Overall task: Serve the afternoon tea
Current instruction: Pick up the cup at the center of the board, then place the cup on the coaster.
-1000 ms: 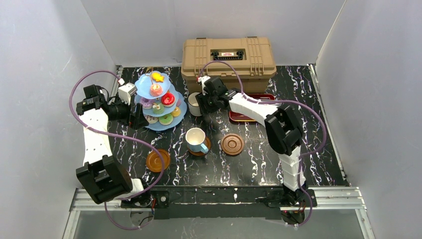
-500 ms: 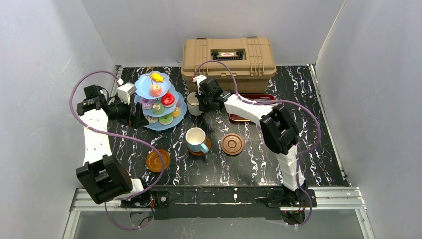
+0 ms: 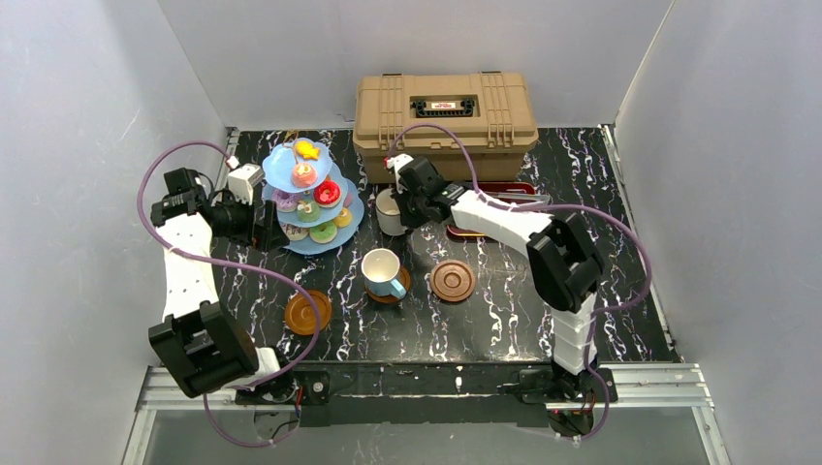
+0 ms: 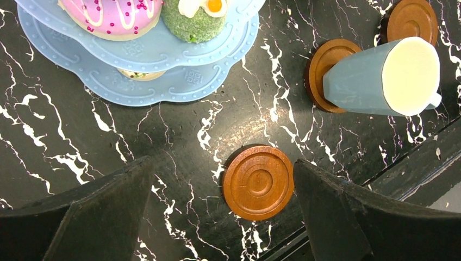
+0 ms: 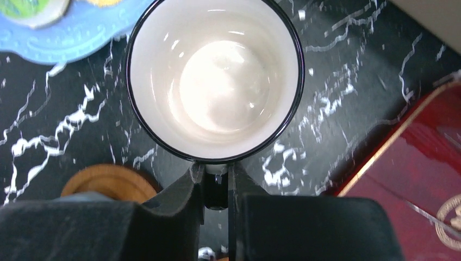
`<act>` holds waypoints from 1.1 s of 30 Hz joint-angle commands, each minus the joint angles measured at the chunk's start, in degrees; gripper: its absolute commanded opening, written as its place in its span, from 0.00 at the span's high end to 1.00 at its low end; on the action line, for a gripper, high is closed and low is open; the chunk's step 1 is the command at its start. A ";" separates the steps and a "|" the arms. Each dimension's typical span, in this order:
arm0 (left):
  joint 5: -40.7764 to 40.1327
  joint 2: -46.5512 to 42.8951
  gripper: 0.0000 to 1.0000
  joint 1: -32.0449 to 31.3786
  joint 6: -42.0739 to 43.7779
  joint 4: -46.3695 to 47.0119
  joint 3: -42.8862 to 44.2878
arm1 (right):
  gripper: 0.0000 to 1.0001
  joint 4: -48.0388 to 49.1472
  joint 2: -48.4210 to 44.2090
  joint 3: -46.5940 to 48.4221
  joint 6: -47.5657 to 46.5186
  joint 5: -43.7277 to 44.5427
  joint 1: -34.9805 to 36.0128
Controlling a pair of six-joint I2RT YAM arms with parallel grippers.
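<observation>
The black marbled counter [image 3: 504,320] carries a tan toolbox [image 3: 444,111] at the back. A three-tier blue stand [image 3: 308,248] loaded with toy cakes is at the left, and a red tray [image 5: 402,163] lies in front of the toolbox. The white mug [image 5: 215,81] sits between stand and tray. The right gripper [image 5: 216,174] is clenched on its handle. The blue mug [image 3: 382,271] rests on a saucer [image 4: 326,60] at centre. Two bare saucers lie near it, one to its right [image 3: 453,280] and one near-left [image 3: 306,312]. The left gripper [image 4: 222,168] hangs released beside the stand.
</observation>
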 commanded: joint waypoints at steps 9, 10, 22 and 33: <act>1.01 -2.17 0.02 0.49 -1.05 0.14 -0.75 | 0.99 0.76 -23.88 -13.69 2.44 1.21 0.23; 1.01 -2.11 0.02 0.53 -1.09 0.18 -0.71 | 0.99 0.49 -25.69 -15.14 2.71 1.29 0.23; 1.39 -2.53 0.02 0.56 -2.40 0.16 -0.81 | 0.99 -6.61 -43.07 -28.08 6.45 4.33 0.23; 0.91 -2.37 0.02 0.49 -2.88 -0.74 -0.43 | 0.99 -8.22 -51.03 -37.25 9.02 5.61 0.31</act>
